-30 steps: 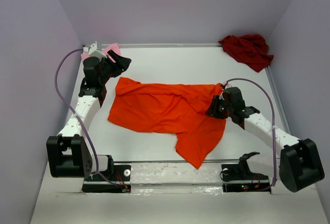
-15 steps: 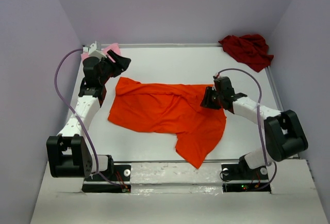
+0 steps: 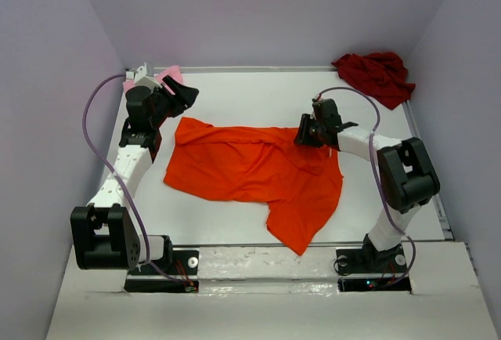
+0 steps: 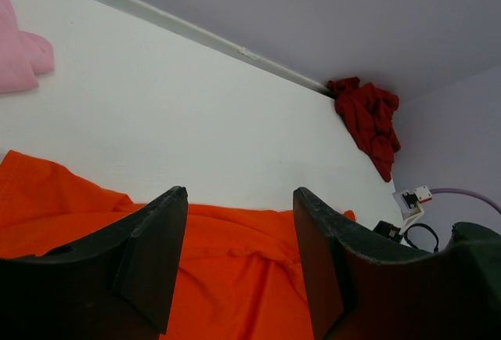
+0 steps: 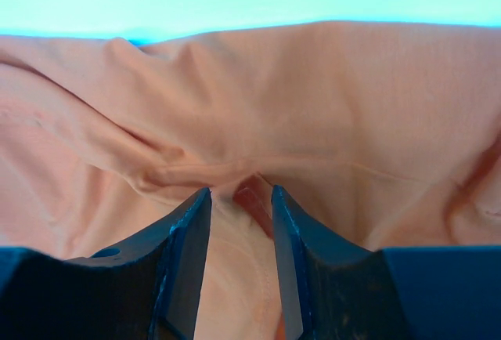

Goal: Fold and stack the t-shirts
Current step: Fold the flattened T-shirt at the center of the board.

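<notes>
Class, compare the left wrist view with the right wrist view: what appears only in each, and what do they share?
Only the left wrist view shows the open left gripper, the pink t-shirt at the far left edge, and the dark red t-shirt bunched in the far corner. Only the right wrist view looks between the right gripper's parted jaws, close over a puckered fold of cloth. Both show the orange t-shirt, though it looks washed out in the right wrist view.
</notes>
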